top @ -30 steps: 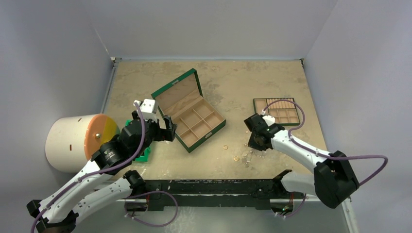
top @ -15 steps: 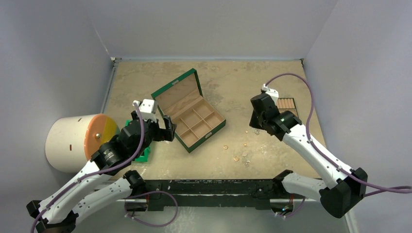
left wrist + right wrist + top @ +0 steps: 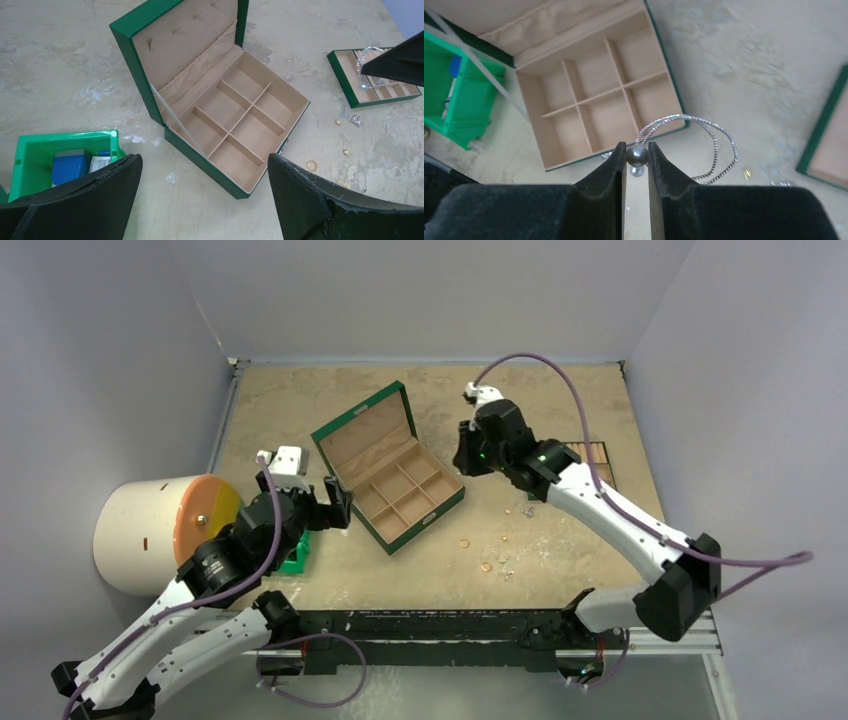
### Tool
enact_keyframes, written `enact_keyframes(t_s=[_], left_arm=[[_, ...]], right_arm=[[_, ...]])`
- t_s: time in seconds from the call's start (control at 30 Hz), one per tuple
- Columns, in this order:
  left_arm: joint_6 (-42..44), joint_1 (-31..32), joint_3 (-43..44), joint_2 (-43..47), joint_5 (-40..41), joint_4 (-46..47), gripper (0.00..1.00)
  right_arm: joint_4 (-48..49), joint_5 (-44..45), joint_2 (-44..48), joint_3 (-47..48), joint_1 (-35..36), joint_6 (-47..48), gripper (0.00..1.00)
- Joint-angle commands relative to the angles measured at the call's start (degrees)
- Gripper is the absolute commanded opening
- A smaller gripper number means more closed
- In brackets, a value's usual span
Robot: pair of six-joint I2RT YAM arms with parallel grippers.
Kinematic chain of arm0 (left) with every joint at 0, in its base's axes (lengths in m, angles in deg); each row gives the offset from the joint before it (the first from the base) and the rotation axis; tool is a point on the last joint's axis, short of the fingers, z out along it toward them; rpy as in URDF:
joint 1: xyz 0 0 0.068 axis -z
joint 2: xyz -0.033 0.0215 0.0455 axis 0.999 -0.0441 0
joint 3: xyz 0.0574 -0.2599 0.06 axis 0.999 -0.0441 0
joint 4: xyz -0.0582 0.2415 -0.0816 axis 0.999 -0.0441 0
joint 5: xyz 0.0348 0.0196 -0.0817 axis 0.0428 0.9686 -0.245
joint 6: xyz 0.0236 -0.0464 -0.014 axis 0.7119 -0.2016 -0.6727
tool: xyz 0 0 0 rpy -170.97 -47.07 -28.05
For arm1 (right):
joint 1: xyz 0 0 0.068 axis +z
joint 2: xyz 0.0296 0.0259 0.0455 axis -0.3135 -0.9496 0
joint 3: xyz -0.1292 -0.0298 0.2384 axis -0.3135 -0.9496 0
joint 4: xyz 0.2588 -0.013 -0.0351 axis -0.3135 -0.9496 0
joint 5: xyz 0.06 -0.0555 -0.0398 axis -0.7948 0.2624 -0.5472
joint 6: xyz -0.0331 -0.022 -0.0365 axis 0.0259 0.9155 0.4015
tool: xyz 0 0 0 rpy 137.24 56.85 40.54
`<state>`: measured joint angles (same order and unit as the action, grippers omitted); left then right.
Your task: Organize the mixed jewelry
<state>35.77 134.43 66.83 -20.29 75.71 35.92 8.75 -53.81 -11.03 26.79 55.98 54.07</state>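
Observation:
The open green box (image 3: 400, 480) with tan compartments sits mid-table; it also shows in the left wrist view (image 3: 240, 125) and the right wrist view (image 3: 594, 100). My right gripper (image 3: 637, 152) is shut on a dark round bead (image 3: 637, 156). A twisted silver chain (image 3: 719, 132) hangs from the bead in a loop, above the table just off the box's right edge. In the top view the right gripper (image 3: 462, 458) is by the box's right corner. My left gripper (image 3: 335, 508) is open and empty left of the box. Gold rings (image 3: 486, 566) and silver bits (image 3: 529, 510) lie loose on the table.
A small green bin (image 3: 65, 145) with blue items sits left of the box. A green tray (image 3: 350, 92) with small compartments lies at the right, partly behind the right arm. A white cylinder with an orange face (image 3: 150, 530) stands at the far left.
My right arm has risen from the loose jewelry near the front and swung back and left to the green box, carrying the silver chain. My left arm has shifted slightly left.

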Motion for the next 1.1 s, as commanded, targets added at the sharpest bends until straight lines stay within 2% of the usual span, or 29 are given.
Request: enact_keyframes(t_s=[0.0,0.3,0.53,0.73,1.07], left_arm=[[-1.22,0.17,0.51,1.55,2.82,0.80,0.96],[-1.62,0.10,0.55,2.78,4.52,0.56,0.97],[-1.63,0.09,0.57,1.78,4.38,0.50,0.97],[-1.62,0.12,0.55,1.46,4.45,0.46,0.97],[-1.71,0.13,0.57,1.37,4.54,0.38,0.97]], right_arm=[[8.52,-5.93,-5.66,5.21,1.67,5.29,0.00],[16.94,-14.70,-20.29,10.92,1.75,8.53,0.00],[16.13,-15.36,-31.17,16.96,1.75,7.25,0.00],[17.46,-15.61,-35.27,17.90,1.80,2.67,0.00],[16.95,-8.79,-38.40,19.38,1.27,-4.54,0.00]])
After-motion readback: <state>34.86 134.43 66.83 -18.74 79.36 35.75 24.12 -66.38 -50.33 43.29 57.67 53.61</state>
